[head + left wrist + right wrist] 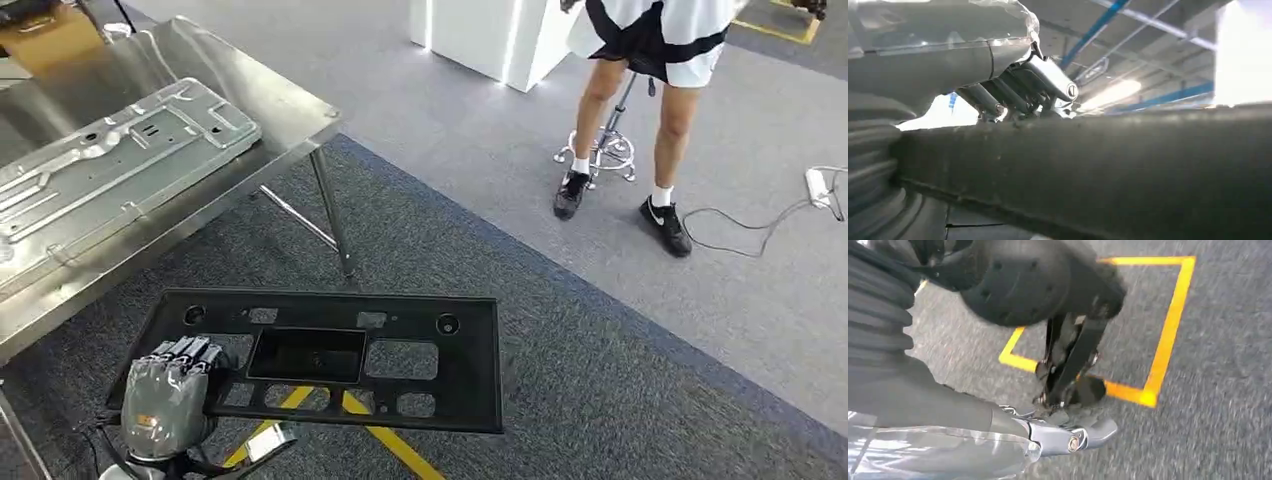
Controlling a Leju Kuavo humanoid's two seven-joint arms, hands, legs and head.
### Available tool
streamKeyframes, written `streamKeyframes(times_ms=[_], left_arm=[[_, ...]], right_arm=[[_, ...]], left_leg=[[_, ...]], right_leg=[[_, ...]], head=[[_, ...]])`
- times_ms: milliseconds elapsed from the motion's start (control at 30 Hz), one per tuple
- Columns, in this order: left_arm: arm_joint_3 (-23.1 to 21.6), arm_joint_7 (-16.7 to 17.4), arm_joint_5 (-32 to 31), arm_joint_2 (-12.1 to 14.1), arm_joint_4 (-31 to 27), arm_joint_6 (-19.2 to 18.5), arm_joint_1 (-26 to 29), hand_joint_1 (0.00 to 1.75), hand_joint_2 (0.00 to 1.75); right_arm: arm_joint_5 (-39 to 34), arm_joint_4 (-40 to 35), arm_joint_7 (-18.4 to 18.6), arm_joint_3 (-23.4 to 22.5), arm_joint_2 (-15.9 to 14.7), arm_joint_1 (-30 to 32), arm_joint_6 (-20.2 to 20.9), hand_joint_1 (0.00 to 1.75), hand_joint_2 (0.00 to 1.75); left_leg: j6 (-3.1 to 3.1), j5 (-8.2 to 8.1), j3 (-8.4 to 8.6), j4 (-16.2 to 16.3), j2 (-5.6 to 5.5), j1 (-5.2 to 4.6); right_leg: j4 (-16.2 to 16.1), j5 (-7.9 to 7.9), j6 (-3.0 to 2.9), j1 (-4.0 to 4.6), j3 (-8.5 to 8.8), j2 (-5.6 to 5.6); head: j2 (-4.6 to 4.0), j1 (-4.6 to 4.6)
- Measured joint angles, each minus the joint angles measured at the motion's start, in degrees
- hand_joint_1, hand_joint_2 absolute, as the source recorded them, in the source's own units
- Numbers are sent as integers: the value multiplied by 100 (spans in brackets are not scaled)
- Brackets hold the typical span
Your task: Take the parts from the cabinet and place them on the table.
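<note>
Gripping the black panel (330,360) at its near corner, your left hand (165,395) holds it beside the table (290,110); right hand's (1068,435) finger state unclear.

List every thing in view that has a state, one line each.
black panel: held level above the carpet, gripped at its left end.
left robot hand: fingers curled over the black panel's edge.
right robot hand: hanging over the floor, holding nothing; open or shut unclear.
grey metal part: lying flat on the steel table.
</note>
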Motion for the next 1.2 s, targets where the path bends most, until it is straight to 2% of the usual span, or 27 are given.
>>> streamKeyframes(times_ms=[33,100,133,167,267,300,333,367,433,500,533,567,600,633,667,800,833,867,900,967,1000,1033,1067,1100,1133,1167,1200], left_arm=[[0,-4,0,0,-2,0,0,175,175],[0,-13,0,-4,-2,0,-1,175,175],[0,-11,0,-4,-2,0,-1,175,175],[0,-9,2,-4,0,0,-20,175,175],[-2,-18,4,-4,0,0,4,175,175],[-4,-22,20,-9,0,0,8,175,175],[-4,-26,46,-11,0,0,19,175,175],[-7,-46,126,-11,7,0,-30,175,175],[-7,-77,271,-13,26,0,-83,175,175],[-15,-144,457,-28,50,-4,-86,175,175],[-20,-186,552,-28,59,-6,-88,175,175],[-22,-214,625,-31,59,-9,-99,175,175],[-22,-247,700,-31,59,-13,-127,175,175],[-22,-280,779,-33,59,-20,-166,175,175],[-24,-304,867,-39,59,-54,-226,175,175],[-24,-382,1110,-61,59,-107,-300,175,175],[-26,-389,1119,-79,57,-107,-295,175,175],[-26,-396,1128,-105,57,-111,-336,175,175],[-26,-398,1134,-107,57,-111,-377,175,175],[-26,-422,1182,-140,57,-111,-388,175,175],[-26,-444,1257,-151,57,-109,-385,175,175],[-26,-466,1325,-153,57,-109,-387,175,175],[-24,-485,1388,-157,57,-116,-392,175,175],[-26,-494,1436,-168,57,-127,-393,175,175],[-24,-507,1469,-184,55,-153,-397,175,175],[-24,-518,1504,-192,55,-182,-397,175,175],[-26,-520,1528,-197,48,-214,-416,175,175]], right_arm=[[0,0,2,0,-4,11,0,0,175],[-2,0,2,-2,-13,22,2,0,175],[-2,0,2,-2,-17,27,2,0,175],[-4,4,7,-5,-17,26,4,0,175],[-7,7,9,-9,-24,6,0,0,175],[-13,9,13,-9,-20,-12,0,0,175],[-15,9,26,-11,-17,-12,-2,0,175],[-26,11,35,-17,-17,-1,-15,0,175],[-28,11,48,-22,-17,21,-35,0,175],[-26,11,48,-26,-17,23,-35,0,175],[-26,11,48,-26,-17,21,-35,0,175],[-22,11,46,-26,-17,19,-33,0,175],[-15,11,39,-26,-17,14,-26,0,175],[-4,11,26,-26,-17,15,-11,0,175],[4,11,15,-26,-17,18,0,0,175],[18,11,6,-26,-17,-57,17,0,175],[22,11,6,-26,-15,-53,15,0,175],[22,11,-2,-26,-15,-46,20,0,175],[24,13,0,-26,-15,-41,20,0,175],[24,13,0,-26,-17,-15,13,0,175],[24,13,0,-29,-20,-1,15,0,175],[24,13,0,-31,-20,5,15,0,175],[24,13,0,-31,-20,18,15,0,175],[24,13,2,-33,-17,22,13,0,175],[24,13,4,-33,-20,28,7,0,175],[24,13,13,-37,-20,34,-4,0,175],[22,13,13,-42,-17,30,-9,0,175]], left_leg=[[-9,-11,14,12,-78,3],[-47,-69,53,68,-255,18],[-77,-114,29,115,-320,32],[-128,-153,-10,181,-387,2],[-207,-135,-50,151,-584,50],[-240,-158,-60,167,-634,47],[-255,-208,-61,253,-361,37],[-294,-382,-209,548,-3,21],[-347,-774,-662,1408,194,54],[-366,-880,-983,1948,212,78],[-366,-717,-951,1825,215,81],[-353,-433,-773,1433,232,80],[-321,-102,-486,845,313,74],[-279,89,-253,347,509,55],[-256,-52,-195,250,721,-29],[-114,-8,-188,139,451,-54],[-71,37,-107,55,404,21],[-33,50,-88,24,330,21],[-2,52,-92,23,282,16],[17,40,-91,30,146,8],[26,34,-91,40,67,2],[25,24,-85,52,-16,2],[15,9,-69,70,-112,4],[-7,-12,-52,96,-200,7],[-23,-44,-44,129,-275,13],[-51,-68,-64,157,-323,9],[-89,-93,-106,219,-407,-5]], right_leg=[[-183,203,-2,-4,45,4],[-1183,862,-14,-25,437,147],[-1552,950,-30,-43,575,404],[-1652,862,-35,-54,619,548],[-1627,844,-108,-10,632,348],[-1678,855,-156,-54,661,266],[-1704,861,-186,-50,692,197],[-1722,844,-226,-49,722,126],[-1721,812,-257,-26,743,-42],[-1715,772,-252,-16,768,-196],[-1714,751,-242,-15,795,-268],[-1714,723,-231,-14,836,-342],[-1714,687,-216,-13,890,-418],[-1715,658,-198,-7,936,-480],[-1730,637,-163,21,960,-547],[-1813,616,-42,52,1068,-802],[-1765,562,-3,11,1081,-619],[-1555,437,5,4,994,-255],[-1158,217,1,-10,776,-92],[-271,-128,22,-6,272,-11],[-39,-132,29,-7,102,-5],[-73,12,32,-8,57,-3],[-384,305,25,-12,147,3],[-865,636,13,-21,334,55],[-1376,922,-1,-31,537,207],[-1548,858,-35,-42,617,505],[-1677,843,-36,-54,639,506]], head=[[0,2],[0,2],[0,0],[0,0],[0,2],[0,-2],[0,0],[0,-26],[0,-22],[0,-22],[0,-22],[0,-22],[0,-22],[0,-22],[0,-20],[0,-22],[0,-15],[0,-15],[0,-9],[0,-9],[0,-11],[0,-11],[0,-9],[0,-11],[0,-9],[0,-13],[0,-18]])
